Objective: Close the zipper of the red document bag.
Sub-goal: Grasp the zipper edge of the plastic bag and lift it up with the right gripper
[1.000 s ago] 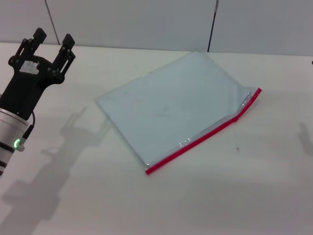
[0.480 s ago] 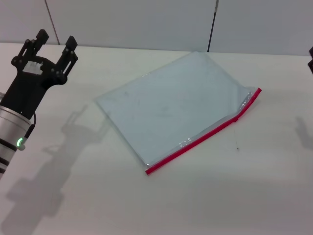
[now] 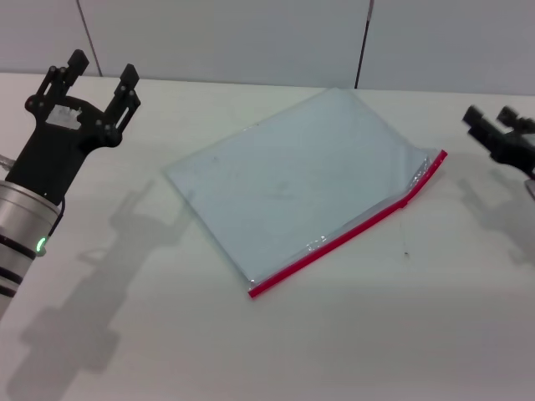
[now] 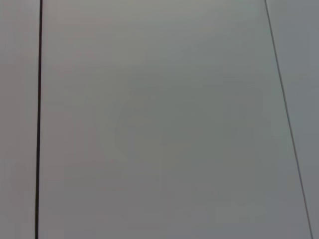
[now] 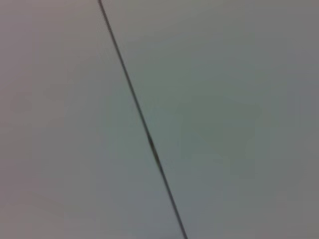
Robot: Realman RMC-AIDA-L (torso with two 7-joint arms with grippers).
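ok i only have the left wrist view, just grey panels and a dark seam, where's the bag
Observer: The red document bag lies flat on the white table, mid-scene in the head view.
Operator: zipper side?
Observer: The zipper runs along the bag's near edge, nearer the robot's right.
Operator: gripper positions?
Observer: The left gripper is open, raised to the bag's left.
Operator: and the other?
Observer: The right gripper is to the bag's right, clear of it.
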